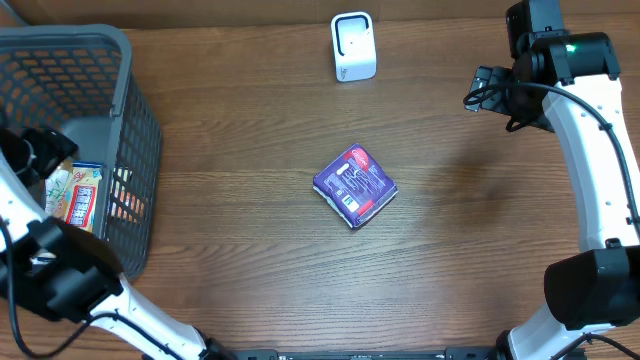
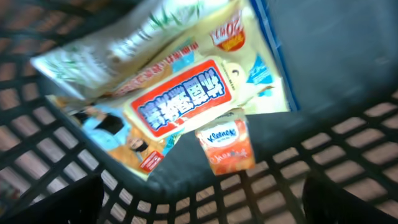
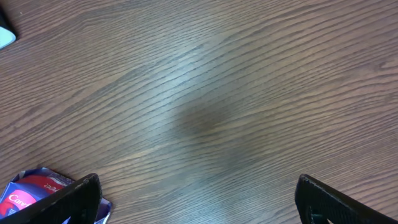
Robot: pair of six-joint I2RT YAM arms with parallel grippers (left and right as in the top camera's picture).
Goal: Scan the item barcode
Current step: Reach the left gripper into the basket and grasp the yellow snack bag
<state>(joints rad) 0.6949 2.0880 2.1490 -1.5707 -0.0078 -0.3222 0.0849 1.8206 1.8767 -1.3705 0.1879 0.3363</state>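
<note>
Two empty grippers are what you have, so the step in hand reads as the reach for an item, with no barcode yet shown to the scanner [image 1: 352, 45]. Your left gripper [image 2: 202, 186] hangs over the basket [image 2: 348, 155], fingers spread wide with nothing between them. Below and ahead of it lie a large snack bag [image 2: 180, 93] and, nearer the fingers, a small orange tissue pack [image 2: 225, 146] overlapping the bag's lower edge. Your right gripper [image 3: 198, 183] is likewise released, jaws wide over bare table [image 3: 236, 93]. The purple pack [image 1: 355, 186] lies flat on the table, just outside the finger on the left of that gripper's wrist view and well apart from the left gripper. The scanner stands farther off beyond it. Which item is due I can't tell, though the pack in the open looks the readier one. It sits cornerwise to the table edge, printed face up, red-marked end toward the scanner's side. It looks close to square, so I won't swear to its long axis. Next, as I judge it, you bring one gripper down over the chosen item, close across its narrower span, lift, and turn the code toward the scanner.
</note>
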